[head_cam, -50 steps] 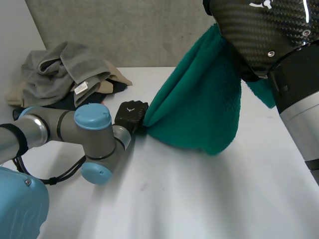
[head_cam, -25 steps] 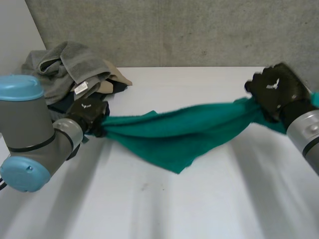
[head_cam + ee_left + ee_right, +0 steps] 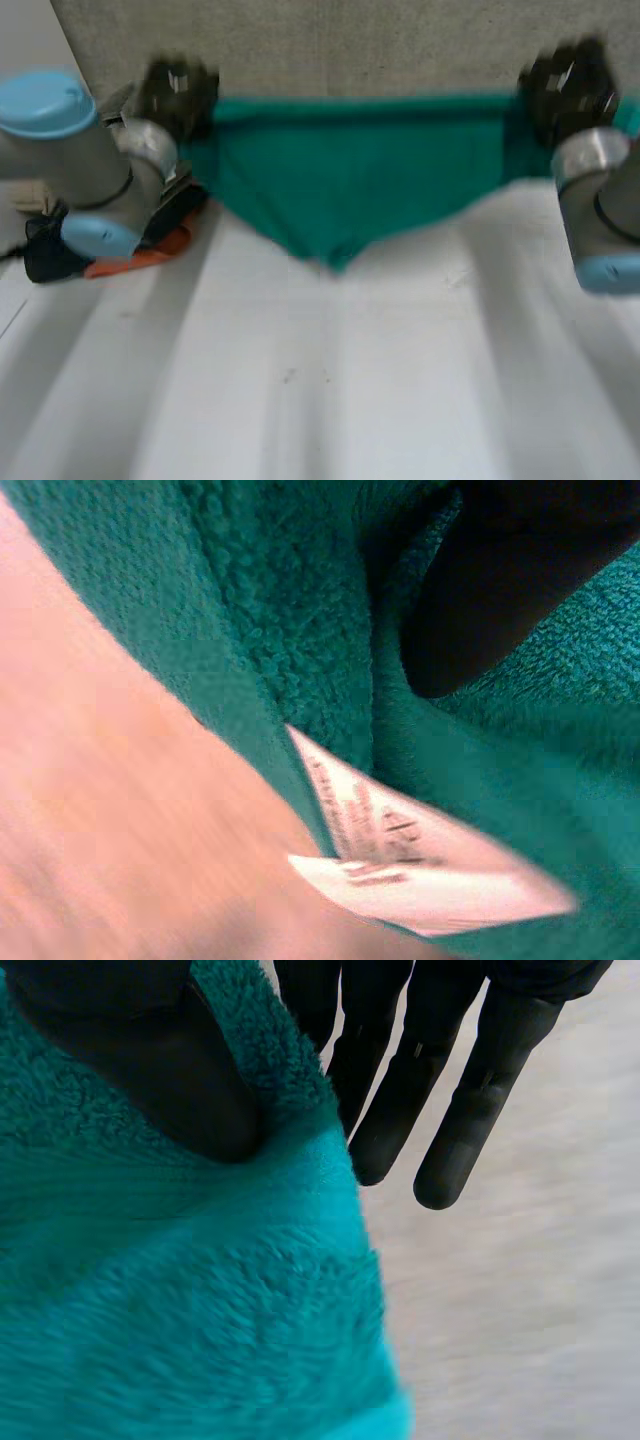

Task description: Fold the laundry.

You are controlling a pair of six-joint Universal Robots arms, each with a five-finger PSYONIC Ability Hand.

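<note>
A teal green towel [image 3: 350, 170] hangs spread in the air between my two hands, its top edge pulled straight and its lower part sagging to a point above the table. My left hand [image 3: 175, 88] is shut on the towel's left top corner; in the left wrist view a black finger [image 3: 500, 590] presses into the towel [image 3: 290, 610] beside its white label [image 3: 420, 865]. My right hand [image 3: 568, 82] is shut on the right top corner. There the thumb [image 3: 150, 1055] pinches the towel [image 3: 200, 1300] while the other fingers [image 3: 400, 1090] stay straight behind it.
Behind my left arm [image 3: 90, 170], at the table's left edge, lies a pile of laundry with an orange piece [image 3: 135, 258] and a black one [image 3: 45, 255]. The white table [image 3: 330, 380] stretches out below the towel. A grey wall stands behind.
The left hand has risen and the right hand has come down, and they have moved apart toward the back. The towel went from a bunched, sagging band to a wide sheet held up by its top corners.
</note>
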